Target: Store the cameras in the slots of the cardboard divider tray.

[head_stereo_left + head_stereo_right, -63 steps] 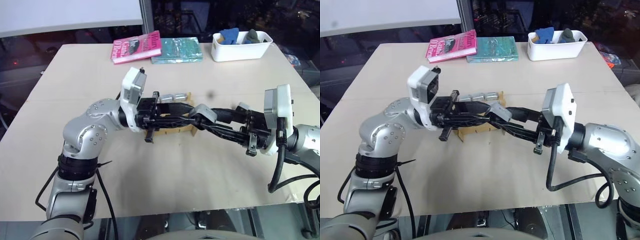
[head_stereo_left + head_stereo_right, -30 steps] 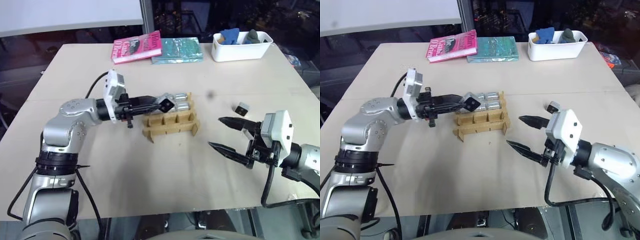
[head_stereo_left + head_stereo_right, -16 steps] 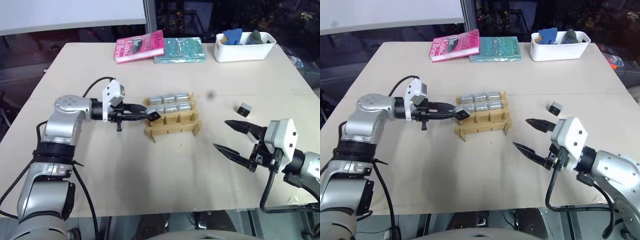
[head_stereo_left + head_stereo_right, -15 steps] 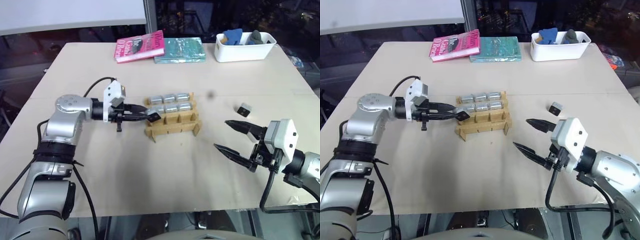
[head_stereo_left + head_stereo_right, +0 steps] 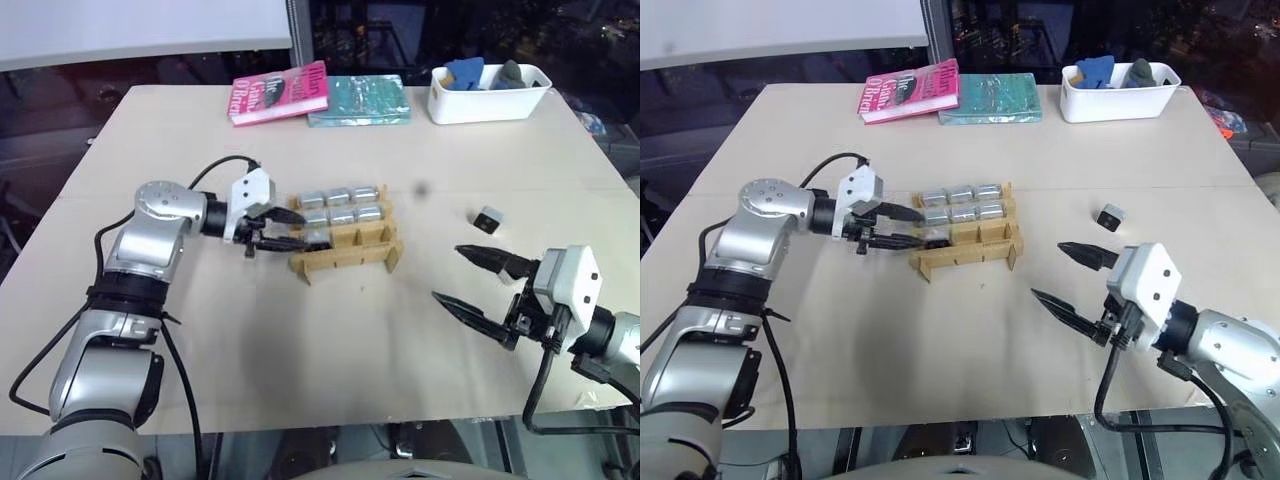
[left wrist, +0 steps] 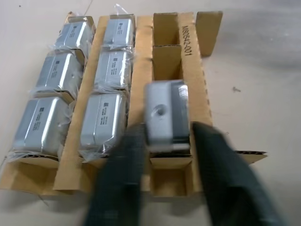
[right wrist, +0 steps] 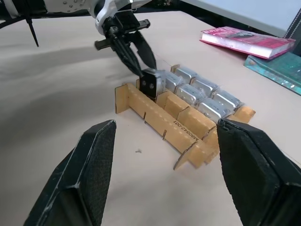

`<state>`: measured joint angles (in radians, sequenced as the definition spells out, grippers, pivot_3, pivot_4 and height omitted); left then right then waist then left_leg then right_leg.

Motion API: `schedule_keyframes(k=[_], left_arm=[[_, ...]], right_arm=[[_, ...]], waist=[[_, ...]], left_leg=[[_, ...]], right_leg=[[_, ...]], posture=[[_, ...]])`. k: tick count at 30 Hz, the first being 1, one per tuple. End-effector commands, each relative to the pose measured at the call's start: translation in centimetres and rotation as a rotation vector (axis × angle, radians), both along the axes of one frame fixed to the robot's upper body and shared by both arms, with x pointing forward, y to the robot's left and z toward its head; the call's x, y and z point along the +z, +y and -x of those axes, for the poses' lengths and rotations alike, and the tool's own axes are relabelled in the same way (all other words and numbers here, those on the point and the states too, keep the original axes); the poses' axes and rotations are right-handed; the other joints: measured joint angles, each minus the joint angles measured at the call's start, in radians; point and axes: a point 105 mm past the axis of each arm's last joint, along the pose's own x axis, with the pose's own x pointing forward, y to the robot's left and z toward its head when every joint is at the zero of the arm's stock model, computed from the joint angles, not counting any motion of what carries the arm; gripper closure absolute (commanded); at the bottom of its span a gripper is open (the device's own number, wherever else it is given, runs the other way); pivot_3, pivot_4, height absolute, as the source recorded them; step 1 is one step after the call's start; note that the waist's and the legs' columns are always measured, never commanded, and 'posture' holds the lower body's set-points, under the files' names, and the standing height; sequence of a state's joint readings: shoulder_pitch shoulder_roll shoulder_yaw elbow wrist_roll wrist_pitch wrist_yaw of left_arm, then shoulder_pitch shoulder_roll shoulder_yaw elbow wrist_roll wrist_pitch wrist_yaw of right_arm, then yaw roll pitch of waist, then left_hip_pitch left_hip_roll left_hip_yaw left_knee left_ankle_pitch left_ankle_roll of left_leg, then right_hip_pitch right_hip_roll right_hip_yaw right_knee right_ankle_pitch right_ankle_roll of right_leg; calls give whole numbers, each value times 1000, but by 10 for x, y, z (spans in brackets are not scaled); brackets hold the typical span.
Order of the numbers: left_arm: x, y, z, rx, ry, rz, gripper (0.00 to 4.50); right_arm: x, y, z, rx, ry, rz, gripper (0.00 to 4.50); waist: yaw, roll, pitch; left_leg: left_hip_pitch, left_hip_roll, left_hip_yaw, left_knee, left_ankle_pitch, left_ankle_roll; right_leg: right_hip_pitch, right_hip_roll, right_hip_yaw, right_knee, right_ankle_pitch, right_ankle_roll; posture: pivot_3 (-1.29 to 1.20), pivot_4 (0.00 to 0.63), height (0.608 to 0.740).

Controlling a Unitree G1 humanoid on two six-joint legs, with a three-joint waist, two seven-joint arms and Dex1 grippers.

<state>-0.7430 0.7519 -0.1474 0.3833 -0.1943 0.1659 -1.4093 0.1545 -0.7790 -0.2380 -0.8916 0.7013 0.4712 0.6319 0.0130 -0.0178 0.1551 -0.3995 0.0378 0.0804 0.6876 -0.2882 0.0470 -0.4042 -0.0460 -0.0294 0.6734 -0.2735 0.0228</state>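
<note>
The cardboard divider tray [image 5: 352, 261] lies mid-table. Its two far rows hold several silver-grey cameras [image 5: 341, 205] in clear wrap. My left gripper [image 5: 312, 232] is at the tray's left end with its fingers spread. Between them one camera [image 6: 165, 115] sits at the left slot of the near row, lens side toward the right wrist view [image 7: 150, 84]. Another camera [image 5: 487, 219] lies loose on the table right of the tray. My right gripper [image 5: 447, 273] hovers open and empty to the right of the tray, nearer than the loose camera.
At the table's far right stands a white bin [image 5: 488, 104] with blue and grey items. A pink book [image 5: 278, 92] and a teal book [image 5: 358, 100] lie along the far edge. Bare tabletop stretches in front of the tray.
My left gripper moved right and down to the tray's left end with the camera, then spread its fingers around it. The right gripper stayed put.
</note>
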Motion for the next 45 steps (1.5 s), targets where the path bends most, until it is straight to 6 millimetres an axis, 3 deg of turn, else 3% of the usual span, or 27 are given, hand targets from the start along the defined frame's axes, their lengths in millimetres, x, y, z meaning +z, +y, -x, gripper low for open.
schedule_keyframes(k=[1, 2, 3, 8, 13, 18, 29, 32, 34, 37, 41, 45], left_arm=[[25, -6, 2, -17, -97, 57, 867], [29, -7, 5, -27, -97, 82, 215], [33, -9, 10, -35, -90, 115, 89], [57, -23, 39, -87, -59, 323, 89], [53, -51, 77, -158, 22, 439, 89], [43, -59, 96, -146, 63, 479, 89], [42, -56, 103, -105, 62, 491, 89], [42, -55, 102, -89, 71, 503, 0], [43, -57, 98, -48, 86, 534, 0], [46, -62, 92, 18, 123, 579, 0], [51, -80, 87, 57, 355, 600, 0], [54, -92, 83, 60, 472, 602, 0]], right_arm=[[7, -3, 3, -27, -48, 5, 1082], [5, -7, 1, -53, -39, 8, 1082], [2, -12, -4, -106, -36, 21, 1082], [-38, -65, -41, -509, 111, 117, 1082], [-62, -106, -67, -748, 215, 125, 1082], [-73, -117, -77, -759, 272, 143, 1082], [-98, -126, -95, -754, 349, 170, 1082], [-94, -127, -94, -748, 342, 169, 1809], [-84, -119, -91, -687, 251, 218, 2416], [-61, -91, -83, -528, 67, 272, 2416], [-27, -21, -65, -235, -201, 315, 2416], [-14, 12, -59, -140, -285, 284, 2416]], waist=[[0, 0, 0], [0, 0, 0], [0, 0, 0], [-3, -1, 0], [-2, -1, 0], [-1, 0, -1], [0, 0, -1], [-1, 0, -1], [-1, 0, -1], [0, 0, -1], [-7, -1, 0], [-7, -1, 0]], left_leg=[[0, 0, 0, 0, 0, 0], [0, 0, 0, 0, 0, 0], [0, 0, 0, 0, 0, 0], [0, 0, 0, 1, 0, 0], [2, 0, 1, 2, 0, 0], [2, 1, 0, 2, 0, -1], [2, 0, 1, 1, 0, -1], [2, 0, 1, 1, 0, -1], [2, 0, 1, 1, 0, -1], [2, 0, 0, 1, 0, -1], [2, 1, 0, 1, 1, -1], [3, 1, -1, 2, 1, -2]], right_leg=[[0, 0, 0, 0, 0, 0], [0, 0, 0, 0, 0, 0], [0, 0, 0, 0, 0, 0], [0, -1, 0, 1, 0, 0], [0, -2, 2, 4, 0, 0], [0, 0, 2, 5, 0, 0], [0, 0, 3, 4, 0, 0], [0, 0, 3, 4, 0, 0], [0, 0, 3, 4, 0, 0], [0, -1, 2, 4, 0, 0], [0, -1, 2, 5, 0, 0], [0, 0, 2, 5, 0, 0]], posture=[[0, 150, 740], [0, 150, 740], [0, 150, 740], [0, 150, 740], [0, 150, 740], [0, 150, 740], [0, 150, 740], [0, 150, 740], [0, 150, 740], [0, 150, 740], [0, 150, 740], [0, 150, 740]])
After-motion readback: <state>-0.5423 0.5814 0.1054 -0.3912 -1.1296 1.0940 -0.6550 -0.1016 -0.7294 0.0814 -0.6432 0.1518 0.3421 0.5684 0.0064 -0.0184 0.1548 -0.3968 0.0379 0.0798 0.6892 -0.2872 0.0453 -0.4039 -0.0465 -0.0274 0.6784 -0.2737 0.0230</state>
